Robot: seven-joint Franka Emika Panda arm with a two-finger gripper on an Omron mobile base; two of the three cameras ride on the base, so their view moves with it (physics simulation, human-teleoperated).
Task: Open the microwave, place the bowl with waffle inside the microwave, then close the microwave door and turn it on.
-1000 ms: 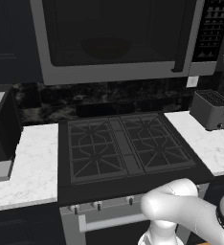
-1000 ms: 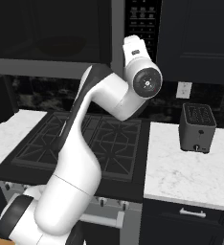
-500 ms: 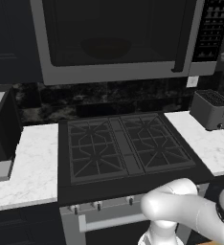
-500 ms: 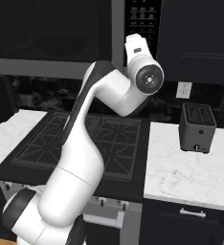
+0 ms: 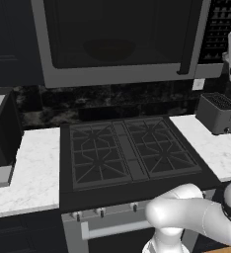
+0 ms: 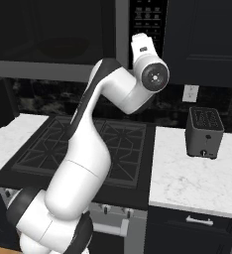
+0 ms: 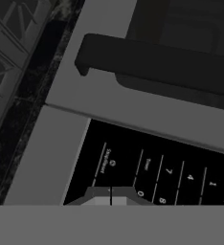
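Fingers together, the gripper (image 7: 110, 196) sits close to the keypad (image 7: 152, 167) at the right of the microwave (image 5: 122, 42), door (image 5: 112, 34) shut. I judge a straight, gentle push on the start key best.

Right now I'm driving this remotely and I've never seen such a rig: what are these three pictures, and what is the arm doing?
It is a white robot arm on a base that drives, in a rendered kitchen. Two pictures come from cameras on the base, behind the arm to its left and right; the third looks along the hand. Ahead is a black stove between white marble counters, with a dark toaster on the right one. Above hangs the microwave; its door is shut and a bowl shows dimly behind the glass. The arm reaches up to the black keypad. In the hand view the gripper has its jaws shut, holds nothing, and sits right at the lower keys, apparently to press one.
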